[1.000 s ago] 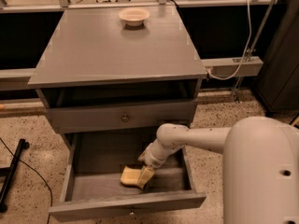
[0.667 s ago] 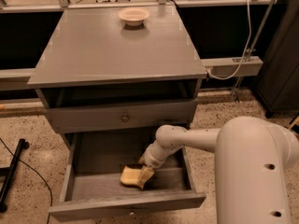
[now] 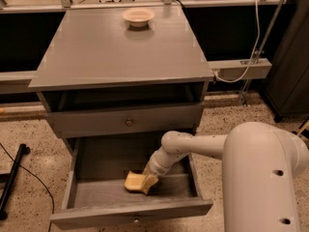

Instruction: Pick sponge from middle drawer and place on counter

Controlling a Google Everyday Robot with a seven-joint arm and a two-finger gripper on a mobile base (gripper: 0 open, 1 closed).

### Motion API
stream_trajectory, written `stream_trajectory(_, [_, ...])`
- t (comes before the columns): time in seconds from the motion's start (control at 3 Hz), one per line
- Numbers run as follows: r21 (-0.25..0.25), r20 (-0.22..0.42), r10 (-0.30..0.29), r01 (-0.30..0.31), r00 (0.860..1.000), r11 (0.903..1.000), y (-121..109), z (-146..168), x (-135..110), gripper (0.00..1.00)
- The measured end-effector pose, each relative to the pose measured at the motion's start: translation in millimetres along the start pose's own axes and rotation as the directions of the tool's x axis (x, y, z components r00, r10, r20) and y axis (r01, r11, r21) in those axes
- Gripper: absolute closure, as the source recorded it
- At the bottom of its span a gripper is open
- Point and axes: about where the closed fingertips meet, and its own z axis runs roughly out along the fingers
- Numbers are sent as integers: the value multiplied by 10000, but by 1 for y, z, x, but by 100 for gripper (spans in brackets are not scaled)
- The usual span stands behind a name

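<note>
The pale yellow sponge (image 3: pixel 133 182) lies on the ribbed floor of the open middle drawer (image 3: pixel 96 195), right of its centre. My gripper (image 3: pixel 150 179) reaches down into the drawer from the right and sits at the sponge's right edge, touching or overlapping it. The grey counter (image 3: pixel 120 52) tops the cabinet above.
A round cream bowl (image 3: pixel 138 16) stands at the back of the counter. The knobbed upper drawer (image 3: pixel 129 122) is closed above the open one. My white arm (image 3: pixel 260 178) fills the lower right. A black stand leg (image 3: pixel 12 178) lies on the floor at left.
Nothing has visibly moved in the drawer. The gripper stays at the sponge's right edge and the sponge stays on the drawer floor.
</note>
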Motion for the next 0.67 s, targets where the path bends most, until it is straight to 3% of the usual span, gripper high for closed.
stream_trajectory(0.33, [13, 525, -186, 185, 9985, 9998, 9, -18, -8, 99])
stream_trajectory(0.67, [278, 844, -493, 471, 9952, 9985, 22, -62, -16, 100])
